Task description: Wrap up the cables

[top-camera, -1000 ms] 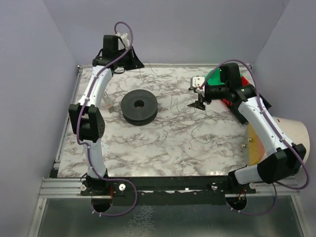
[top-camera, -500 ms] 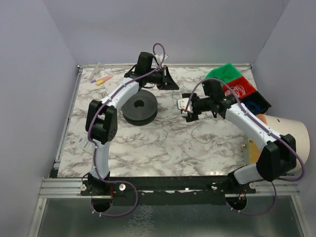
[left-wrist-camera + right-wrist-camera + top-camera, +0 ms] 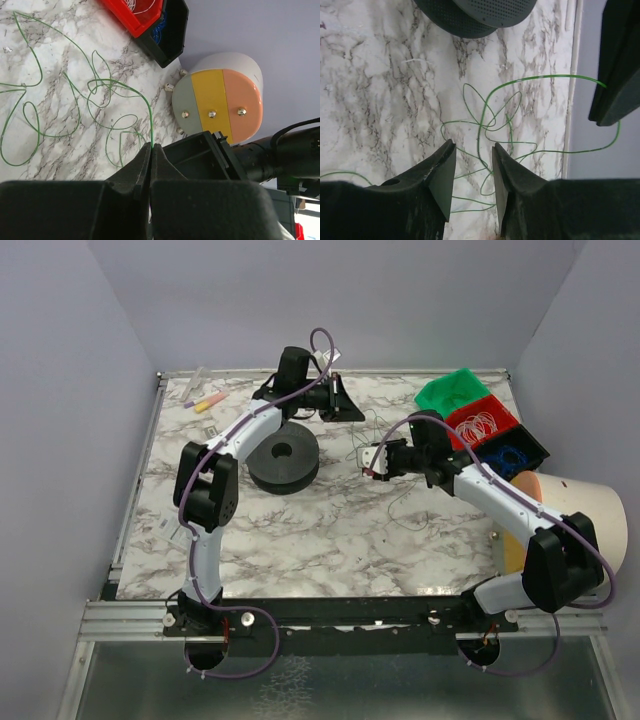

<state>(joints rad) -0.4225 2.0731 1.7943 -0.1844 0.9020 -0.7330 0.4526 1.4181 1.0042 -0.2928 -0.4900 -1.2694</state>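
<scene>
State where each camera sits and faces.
Top external: above and behind, looking down at the table; left arm and right arm show.
Left wrist: looks along the shut left gripper at the cable it pinches.
Right wrist: looks down through the open right gripper at the table.
Both wrist views share the cable.
</scene>
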